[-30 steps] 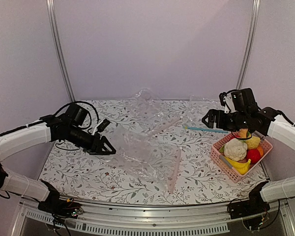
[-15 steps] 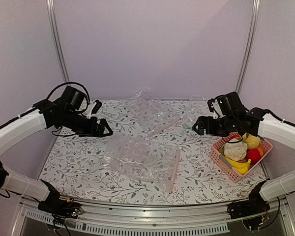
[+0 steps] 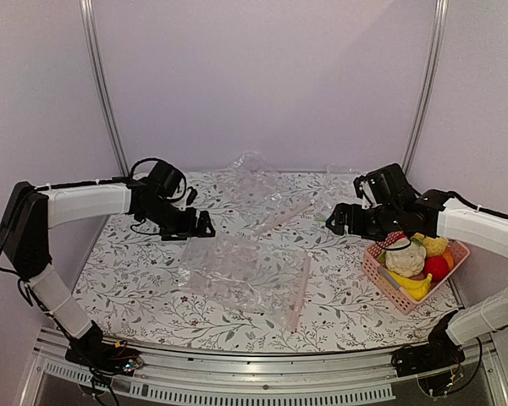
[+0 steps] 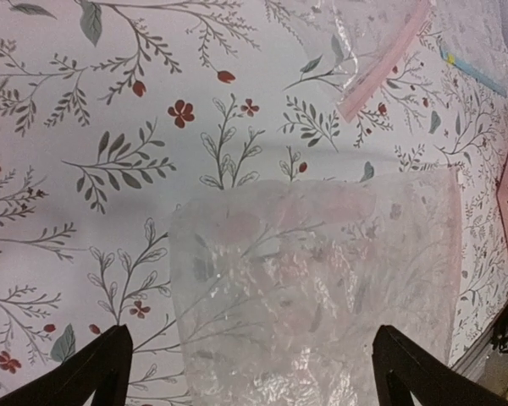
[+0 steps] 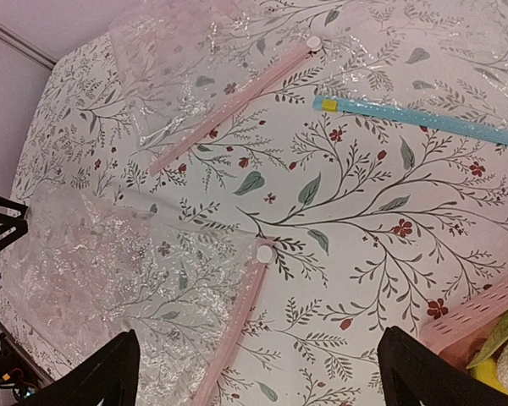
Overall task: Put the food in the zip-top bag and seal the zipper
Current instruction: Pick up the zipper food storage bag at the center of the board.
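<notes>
At table centre, the zip-top bag [image 3: 237, 272] lies flat, held by neither arm. The left arm reaches low and level, the left gripper [image 3: 201, 228] spread wide over the bag's far left edge. The right gripper [image 3: 333, 220], likewise wide and empty, hovers near the pink basket [image 3: 374, 269] holding the food [image 3: 406, 258].

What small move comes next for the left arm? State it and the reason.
Probably lower the open left gripper onto the zip-top bag edge beneath it and pinch: the bag lies flat and unheld, and the food sits in the basket.
</notes>
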